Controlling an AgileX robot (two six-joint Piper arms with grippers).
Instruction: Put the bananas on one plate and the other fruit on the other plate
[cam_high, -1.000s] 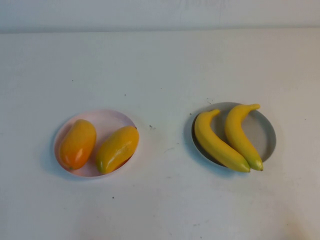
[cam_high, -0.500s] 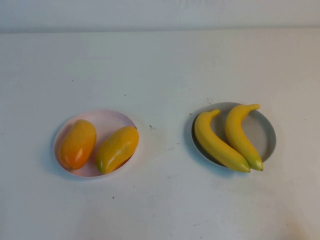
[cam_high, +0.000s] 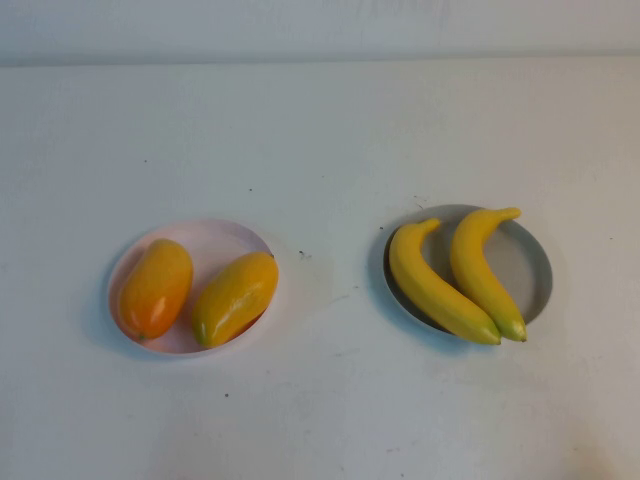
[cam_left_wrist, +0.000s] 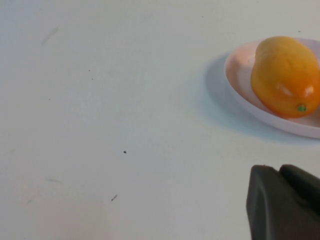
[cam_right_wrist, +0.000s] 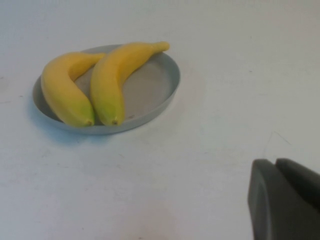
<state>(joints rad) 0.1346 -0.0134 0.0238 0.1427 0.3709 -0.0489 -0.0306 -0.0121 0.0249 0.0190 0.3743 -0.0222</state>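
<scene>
Two yellow bananas (cam_high: 436, 283) (cam_high: 482, 270) lie side by side on the grey-blue plate (cam_high: 530, 272) at the right; they also show in the right wrist view (cam_right_wrist: 112, 80) on that plate (cam_right_wrist: 150, 90). Two orange-yellow oval fruits (cam_high: 155, 288) (cam_high: 234, 298) lie on the pale pink plate (cam_high: 215, 240) at the left; one fruit (cam_left_wrist: 285, 75) and the pink plate (cam_left_wrist: 240, 82) show in the left wrist view. My left gripper (cam_left_wrist: 279, 172) is shut and empty, off the pink plate. My right gripper (cam_right_wrist: 275, 165) is shut and empty, off the grey-blue plate. Neither shows in the high view.
The white table (cam_high: 320, 130) runs back to a pale wall at the far edge. Small dark specks dot its surface between the plates.
</scene>
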